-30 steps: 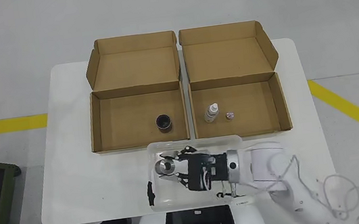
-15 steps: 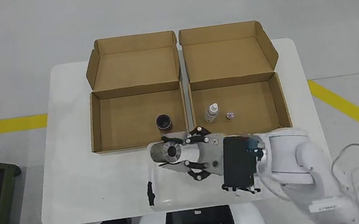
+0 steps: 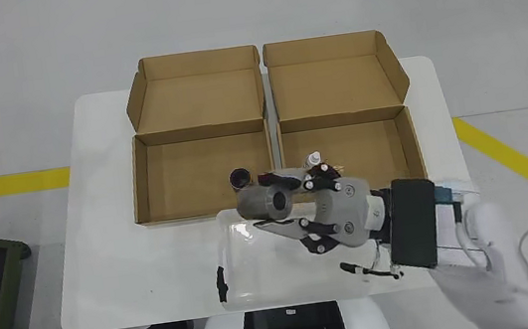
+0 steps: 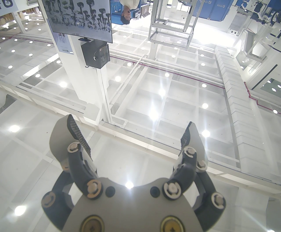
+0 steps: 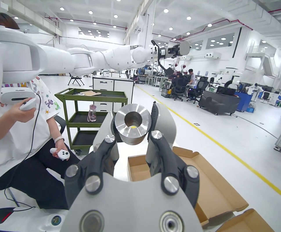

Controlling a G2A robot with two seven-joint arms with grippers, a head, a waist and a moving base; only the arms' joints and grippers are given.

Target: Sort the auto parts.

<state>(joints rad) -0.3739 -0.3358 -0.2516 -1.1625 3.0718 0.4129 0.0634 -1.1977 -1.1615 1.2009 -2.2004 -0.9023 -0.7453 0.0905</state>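
In the top view, a white surface [image 3: 106, 185] fills the middle of the frame and carries two open cardboard boxes side by side. The left box [image 3: 171, 182] holds a black ring [image 3: 241, 178] near its lower right corner. The right box [image 3: 373, 155] holds a small bottle [image 3: 312, 162] at its lower left, partly covered by the arm. Below the boxes, at lower centre, lies a clear tray [image 3: 259, 275]. The right end effector [image 3: 271, 204] comes in from the lower right and is clamped on a metal cylinder [image 3: 259, 203], held in the air over the place where the tray's far rim meets the near wall of the left box. In the left wrist view, the left end effector [image 4: 130, 123] points up at the ceiling with its two toothed fingers spread wide and nothing between them. In the right wrist view, the right end effector [image 5: 133, 112] grips the metal cylinder [image 5: 131, 136] by its sides, with the hollow end facing the camera. A cardboard box [image 5: 210, 182] lies beneath and beyond the fingers. The other arm stretches across the room behind, and its end effector [image 5: 180, 49] is raised high.
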